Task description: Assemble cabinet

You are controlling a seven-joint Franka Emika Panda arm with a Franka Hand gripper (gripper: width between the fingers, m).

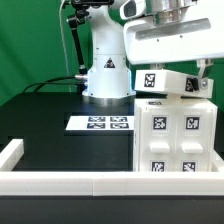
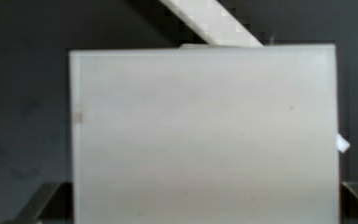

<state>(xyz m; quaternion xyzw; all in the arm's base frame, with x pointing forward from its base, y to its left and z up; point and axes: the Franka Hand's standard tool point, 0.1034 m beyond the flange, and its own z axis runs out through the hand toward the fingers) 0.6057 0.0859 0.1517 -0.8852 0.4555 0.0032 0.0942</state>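
The large white cabinet body [image 1: 176,138] stands at the exterior view's right, with several black-and-white tags on its front. A smaller white tagged block [image 1: 152,83] sits tilted on top of it, just under my gripper [image 1: 172,68]. In the wrist view a broad white face of this block [image 2: 202,120] fills most of the picture. My gripper [image 2: 197,208] straddles it, and its dark fingers [image 2: 44,205] press against the block's two side edges. The fingertips themselves are hidden in the exterior view.
The marker board [image 1: 100,123] lies flat on the black table in front of the robot base [image 1: 107,75]. Low white border rails [image 1: 60,181] run along the front and the exterior view's left. A white rail strip [image 2: 211,25] shows beyond the block.
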